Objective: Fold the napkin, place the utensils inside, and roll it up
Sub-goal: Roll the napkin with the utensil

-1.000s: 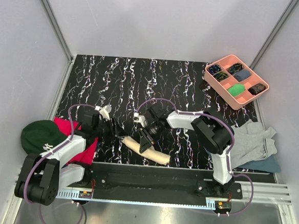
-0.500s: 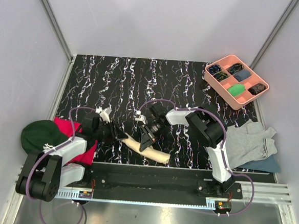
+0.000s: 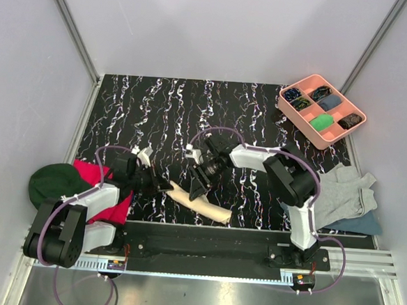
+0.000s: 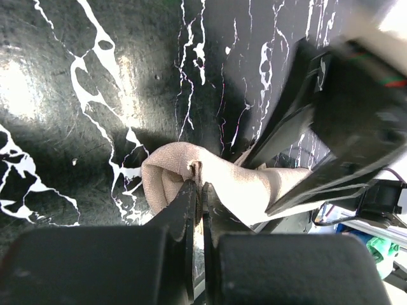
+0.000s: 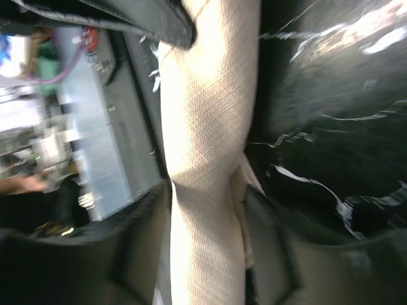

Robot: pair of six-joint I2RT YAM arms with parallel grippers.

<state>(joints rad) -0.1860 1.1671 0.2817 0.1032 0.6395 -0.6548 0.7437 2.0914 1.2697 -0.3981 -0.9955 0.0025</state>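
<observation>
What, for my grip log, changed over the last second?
The left gripper moved in to the rolled napkin and shut on its left end. The right gripper opened and now loosely straddles the roll. The roll itself stayed put.

The napkin (image 3: pixel 198 202) is plain beige, on a black table (image 3: pixel 192 110) veined with white marbling. The tray (image 3: pixel 302 124) is salmon pink, with one bright green piece (image 3: pixel 322 121) among dark ones. There's a dark green cap (image 3: pixel 56 183), a red cloth (image 3: pixel 90 171), a grey cloth (image 3: pixel 340 190) and a blue cloth (image 3: pixel 362 225).
</observation>
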